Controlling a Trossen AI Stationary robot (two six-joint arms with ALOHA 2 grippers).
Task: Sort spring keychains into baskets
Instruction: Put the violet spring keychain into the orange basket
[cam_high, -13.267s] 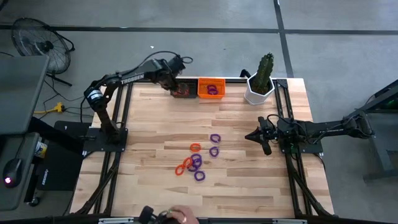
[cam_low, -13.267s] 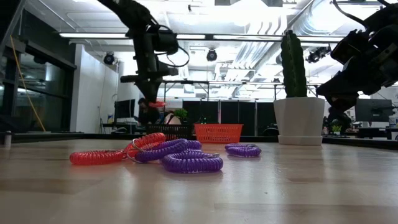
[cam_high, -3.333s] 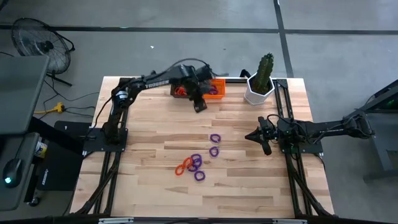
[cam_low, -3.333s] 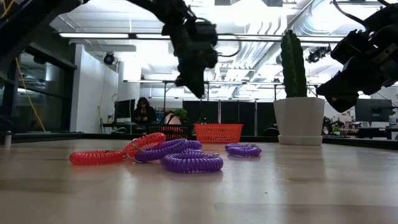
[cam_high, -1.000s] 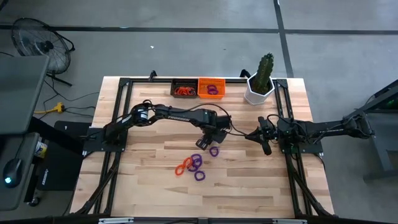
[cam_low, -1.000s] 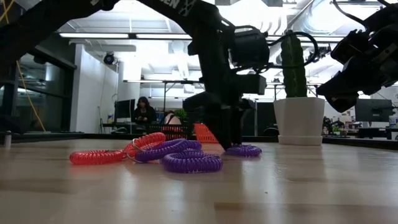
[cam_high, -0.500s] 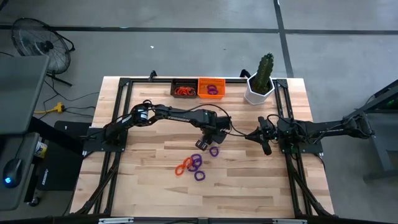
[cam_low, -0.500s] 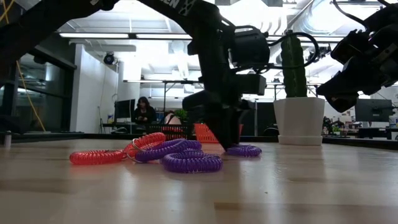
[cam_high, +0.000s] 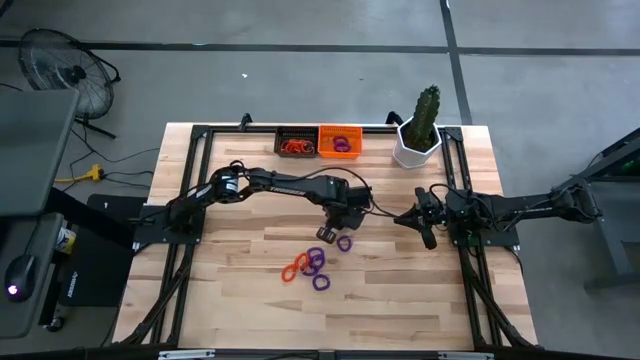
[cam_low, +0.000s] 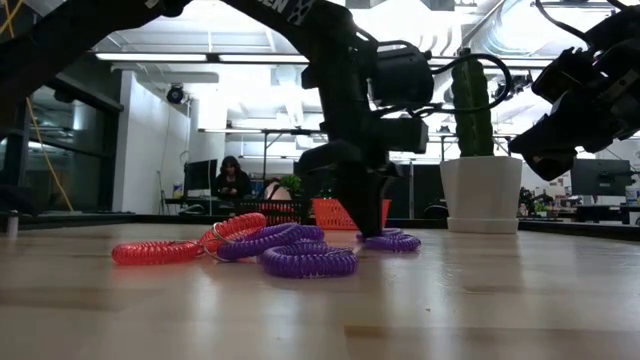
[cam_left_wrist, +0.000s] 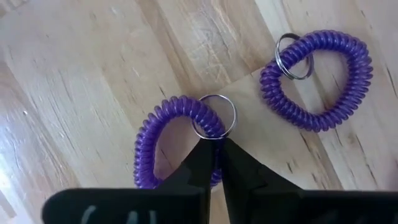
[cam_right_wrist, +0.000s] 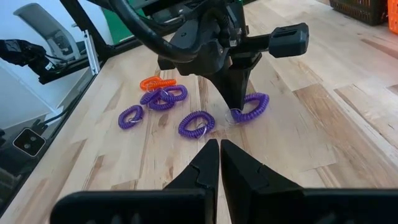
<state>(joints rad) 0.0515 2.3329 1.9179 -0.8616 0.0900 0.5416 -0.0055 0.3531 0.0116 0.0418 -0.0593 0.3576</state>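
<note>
My left gripper (cam_high: 344, 216) stands over the table's middle, pointing down, shut on a purple spring keychain (cam_left_wrist: 163, 146) that lies on the wood. A second purple keychain (cam_left_wrist: 317, 81) lies just beside it. Toward the near edge, a cluster of purple and orange keychains (cam_high: 308, 264) rests flat on the table. The black basket (cam_high: 293, 143) holds orange keychains and the orange basket (cam_high: 340, 142) holds purple ones; both sit at the far edge. My right gripper (cam_right_wrist: 219, 155) waits, shut and touching nothing, at the table's right side. My left gripper pinches the purple keychain's coil (cam_left_wrist: 200, 124) between its two fingers, right beside the metal split ring (cam_left_wrist: 215, 116). The fingers (cam_right_wrist: 235, 93) come from above, pointing down. The keychain lies flat on the table.
A white pot with a cactus (cam_high: 418, 140) stands at the far right corner beside the orange basket. Bare wood spreads to the left and near sides of the cluster. In the low view, people sit in the room beyond the table.
My left gripper has stayed over the purple keychain at the table's middle and has shut its fingers on the coil. The keychain has stayed on the table.
</note>
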